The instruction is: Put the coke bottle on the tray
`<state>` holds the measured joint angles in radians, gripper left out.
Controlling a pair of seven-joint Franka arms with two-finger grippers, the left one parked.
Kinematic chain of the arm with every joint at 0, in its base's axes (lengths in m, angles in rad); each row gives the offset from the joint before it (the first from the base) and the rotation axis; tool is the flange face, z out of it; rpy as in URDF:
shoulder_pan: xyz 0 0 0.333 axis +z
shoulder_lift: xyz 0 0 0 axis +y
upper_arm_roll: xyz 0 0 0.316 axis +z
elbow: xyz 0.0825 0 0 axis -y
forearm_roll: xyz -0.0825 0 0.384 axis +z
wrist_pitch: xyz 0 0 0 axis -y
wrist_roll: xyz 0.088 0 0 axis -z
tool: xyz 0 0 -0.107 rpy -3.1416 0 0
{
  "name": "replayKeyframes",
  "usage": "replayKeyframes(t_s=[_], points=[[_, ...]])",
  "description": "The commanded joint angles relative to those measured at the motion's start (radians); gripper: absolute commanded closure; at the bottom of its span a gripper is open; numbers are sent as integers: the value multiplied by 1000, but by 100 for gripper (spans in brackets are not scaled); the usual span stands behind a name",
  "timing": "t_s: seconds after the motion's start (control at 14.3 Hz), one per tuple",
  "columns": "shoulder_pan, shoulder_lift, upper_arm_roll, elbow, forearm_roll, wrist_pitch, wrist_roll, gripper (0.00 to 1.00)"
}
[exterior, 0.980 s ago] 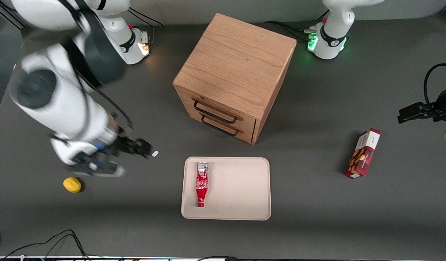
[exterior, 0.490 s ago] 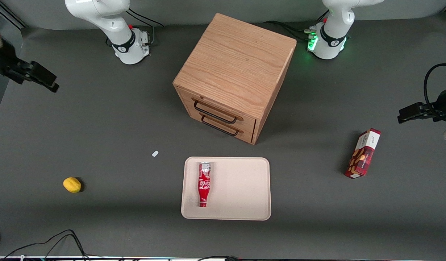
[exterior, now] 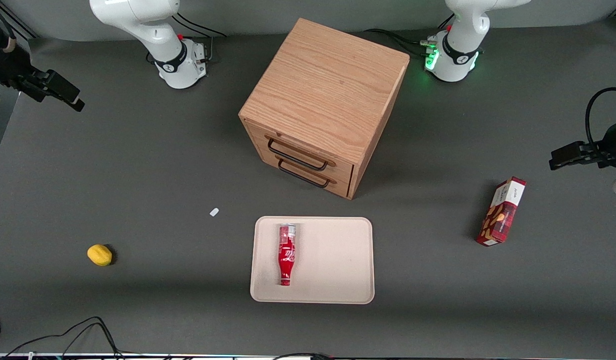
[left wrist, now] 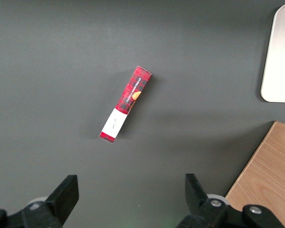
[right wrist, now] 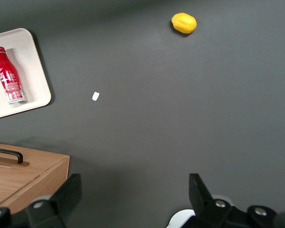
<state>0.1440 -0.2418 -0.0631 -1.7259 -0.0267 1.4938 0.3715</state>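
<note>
The coke bottle lies on its side on the pale beige tray, cap toward the front camera and silvery base toward the cabinet. It also shows in the right wrist view, lying on the tray. My right gripper is open and empty, high at the working arm's end of the table, well away from the tray. In its wrist view the gripper has its jaws wide apart over bare table.
A wooden drawer cabinet stands farther from the front camera than the tray. A yellow lemon and a small white scrap lie toward the working arm's end. A red snack box lies toward the parked arm's end.
My right gripper has withdrawn from beside the tray, up and out to the table's end. The bottle has rolled slightly toward the tray's middle.
</note>
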Motion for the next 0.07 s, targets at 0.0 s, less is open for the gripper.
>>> replayKeyframes(t_s=[0.0], points=[[5, 7, -6, 8, 24, 14, -14, 0]])
